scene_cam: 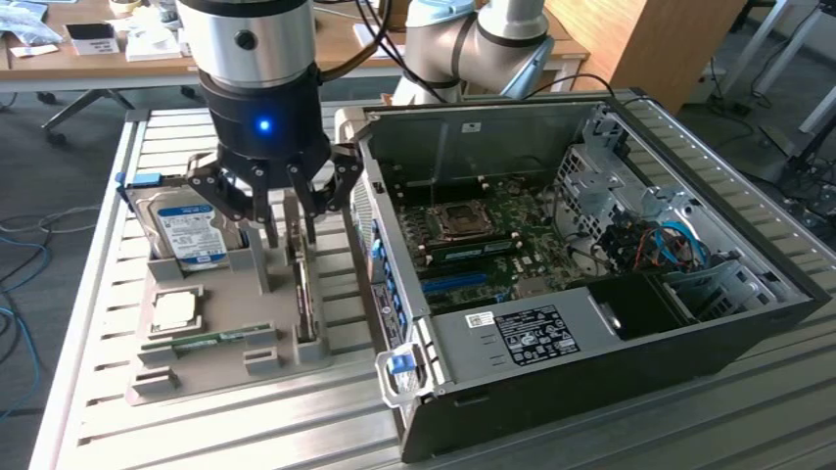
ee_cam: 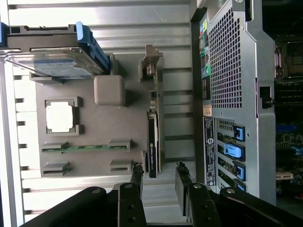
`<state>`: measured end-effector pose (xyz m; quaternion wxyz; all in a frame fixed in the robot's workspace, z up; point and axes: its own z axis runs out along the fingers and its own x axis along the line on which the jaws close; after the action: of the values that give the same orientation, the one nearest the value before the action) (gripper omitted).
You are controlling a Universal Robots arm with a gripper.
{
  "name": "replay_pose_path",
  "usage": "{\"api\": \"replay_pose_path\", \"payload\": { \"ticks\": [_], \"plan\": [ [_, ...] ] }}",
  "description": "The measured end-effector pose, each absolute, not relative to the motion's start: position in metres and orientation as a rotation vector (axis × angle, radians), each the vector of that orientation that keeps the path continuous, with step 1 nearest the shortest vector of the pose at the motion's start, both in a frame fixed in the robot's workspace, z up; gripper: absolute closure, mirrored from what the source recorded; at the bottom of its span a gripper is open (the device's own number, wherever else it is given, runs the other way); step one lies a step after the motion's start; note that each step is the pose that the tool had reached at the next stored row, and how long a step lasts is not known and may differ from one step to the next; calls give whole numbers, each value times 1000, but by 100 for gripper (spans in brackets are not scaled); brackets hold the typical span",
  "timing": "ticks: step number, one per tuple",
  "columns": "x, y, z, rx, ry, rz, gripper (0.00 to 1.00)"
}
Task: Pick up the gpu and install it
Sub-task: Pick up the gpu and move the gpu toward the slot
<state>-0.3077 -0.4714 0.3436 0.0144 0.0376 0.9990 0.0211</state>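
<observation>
**Open fingers over graphics card, card in tray slot**

A slatted metal desk point(scene_cam: 196, 431) point(ee_cam: 118, 28) carried everything. On the exterior view's right sat a computer case point(scene_cam: 627, 382) point(ee_cam: 227, 61) lying on its side with the side panel off, circuit board and blue cables showing inside. The robot arm point(scene_cam: 249, 59) came down from the top of the exterior view, a blue light lit on its black wrist, and hung over a grey tray point(scene_cam: 209, 372) point(ee_cam: 94, 127) just beside the case on the exterior view's left.

In the tray, a silver hard drive point(scene_cam: 190, 230) point(ee_cam: 61, 66) with a blue label stood upright in a slot at the far end. The graphics card point(scene_cam: 304, 294) point(ee_cam: 152, 137) stood on its edge in the long slot on the tray's case side, with its metal end piece at the far end. It was still seated in the slot and not lifted.

The gripper point(scene_cam: 290, 230) point(ee_cam: 158, 166) was right above the card. Its fingers point(scene_cam: 277, 220) point(ee_cam: 137, 177) stood apart, one on each side of the card's line, and held nothing. Whether they touched the card could not be told.

A square processor chip point(scene_cam: 176, 308) point(ee_cam: 60, 117) lay flat in its pocket near the tray's middle. A narrow green memory stick point(scene_cam: 209, 340) point(ee_cam: 80, 148) sat in a slot just beside it, toward the tray's near end.
</observation>
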Motion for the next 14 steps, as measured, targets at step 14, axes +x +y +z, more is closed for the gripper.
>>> {"api": "replay_pose_path", "payload": {
  "ticks": [14],
  "plan": [
    [-308,-471,339,117,3110,66,58]
  ]
}}
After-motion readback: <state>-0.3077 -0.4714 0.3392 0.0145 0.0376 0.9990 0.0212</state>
